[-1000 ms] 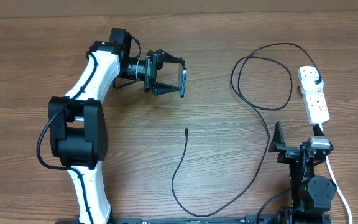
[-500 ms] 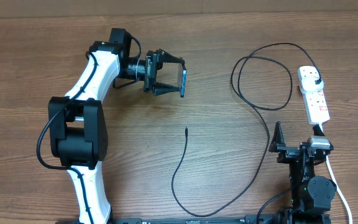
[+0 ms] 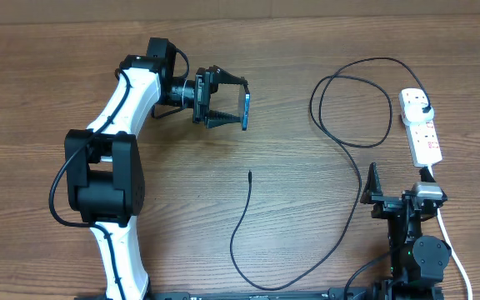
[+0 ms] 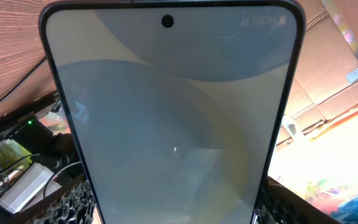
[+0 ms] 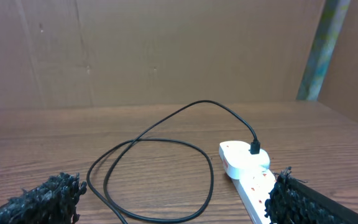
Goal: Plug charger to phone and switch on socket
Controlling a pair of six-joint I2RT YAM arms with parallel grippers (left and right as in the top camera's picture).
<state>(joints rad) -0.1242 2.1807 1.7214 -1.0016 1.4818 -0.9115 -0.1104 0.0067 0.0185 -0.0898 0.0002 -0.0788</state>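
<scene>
My left gripper (image 3: pixel 238 105) is shut on the phone (image 3: pixel 246 111) and holds it on edge above the table at upper centre. In the left wrist view the phone (image 4: pixel 173 118) fills the frame, its screen pale grey between my fingers. The charger, a thin black cable (image 3: pixel 352 150), loops at the right; its connector tip (image 3: pixel 249 174) lies free on the table below the phone. Its plug (image 3: pixel 422 103) sits in the socket, a white power strip (image 3: pixel 421 127), also in the right wrist view (image 5: pixel 247 171). My right gripper (image 3: pixel 398 202) is open and empty near the front right edge.
The strip's white cord (image 3: pixel 452 250) runs down past the right arm's base. The black cable curves along the front of the table (image 3: pixel 257 279). Cardboard walls (image 5: pixel 135 50) stand behind the table.
</scene>
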